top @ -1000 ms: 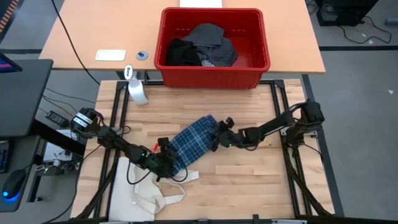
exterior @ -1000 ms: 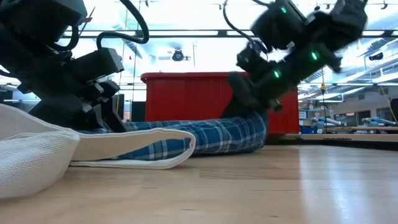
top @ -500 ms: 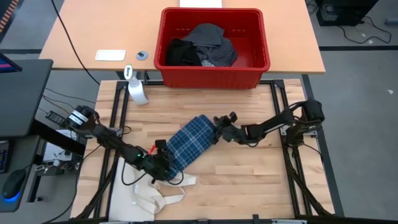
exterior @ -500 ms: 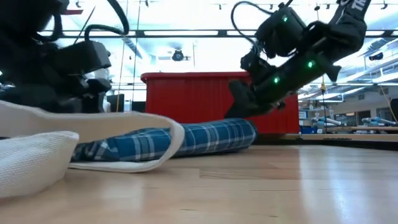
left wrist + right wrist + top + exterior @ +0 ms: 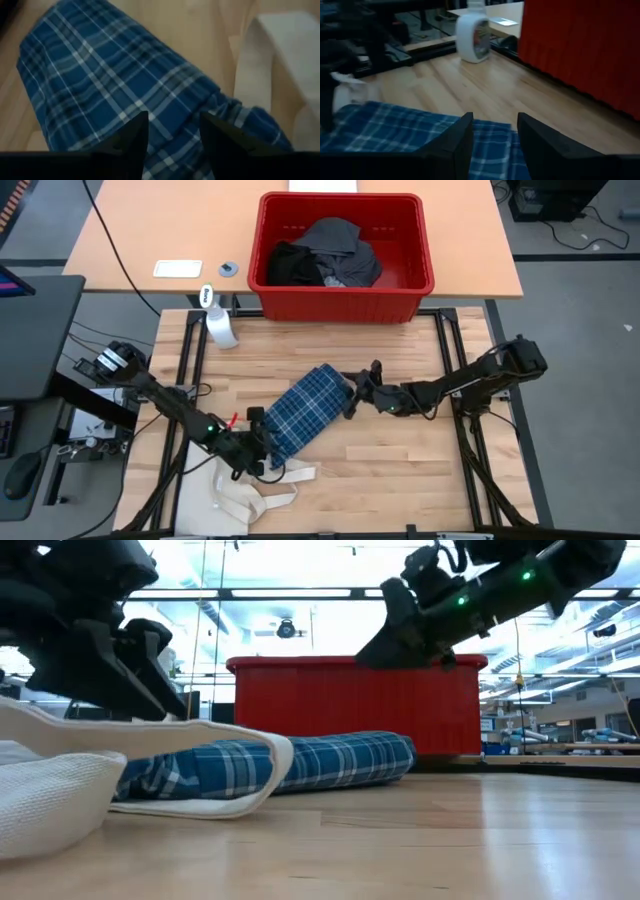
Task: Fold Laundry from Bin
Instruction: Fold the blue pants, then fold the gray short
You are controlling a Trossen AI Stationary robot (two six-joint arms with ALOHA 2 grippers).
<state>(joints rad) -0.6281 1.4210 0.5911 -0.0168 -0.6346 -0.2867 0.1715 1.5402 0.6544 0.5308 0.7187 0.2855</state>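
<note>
While the plaid shirt [image 5: 305, 416] lies flat, both arms' fingers gape empty above it.

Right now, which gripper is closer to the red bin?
The right gripper. It hangs over the plaid shirt's end nearest the bin. The left gripper is at the shirt's other end, by the tote bag.

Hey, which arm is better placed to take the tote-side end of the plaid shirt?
Left: its gripper hangs open right over that end of the plaid shirt; the right gripper is open at the far end.
</note>
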